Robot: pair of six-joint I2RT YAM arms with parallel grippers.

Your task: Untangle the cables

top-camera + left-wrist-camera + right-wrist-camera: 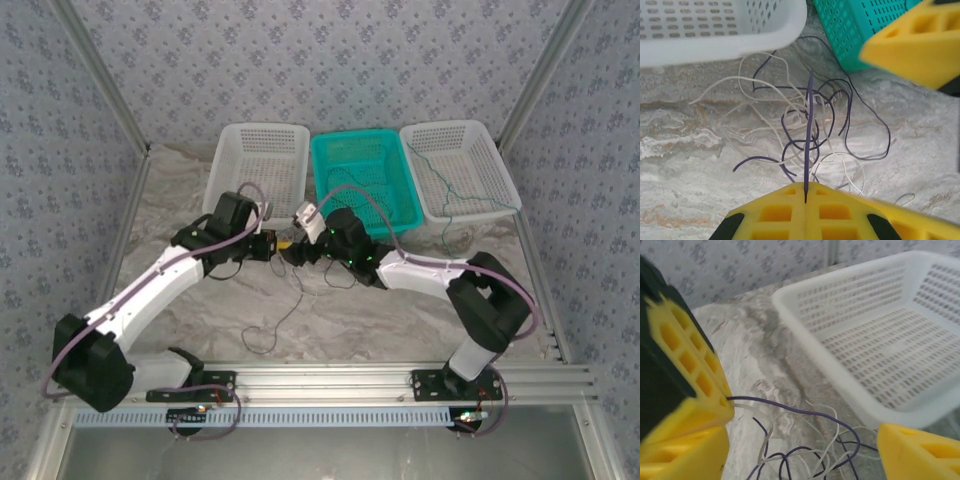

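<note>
A tangle of thin purple and whitish cables [805, 125] lies on the marbled table in front of the baskets. My left gripper [805, 186] is shut on one purple cable [808, 140], which runs straight out from between its yellow jaws. In the right wrist view the same purple cable [805, 413] leaves the left gripper's tip [715, 405]. My right gripper [800, 455] is open, its yellow fingers [920, 450] straddling the tangle without gripping it. From above, both grippers [274, 245] [303, 250] meet tip to tip. A green cable [450, 190] lies in the right white basket.
Three baskets stand at the back: a white basket [232, 150], a teal basket [325, 150] and a white basket [500, 160]. One dark cable [285, 310] trails toward the near edge. The left white basket's rim [740, 45] is close behind the tangle.
</note>
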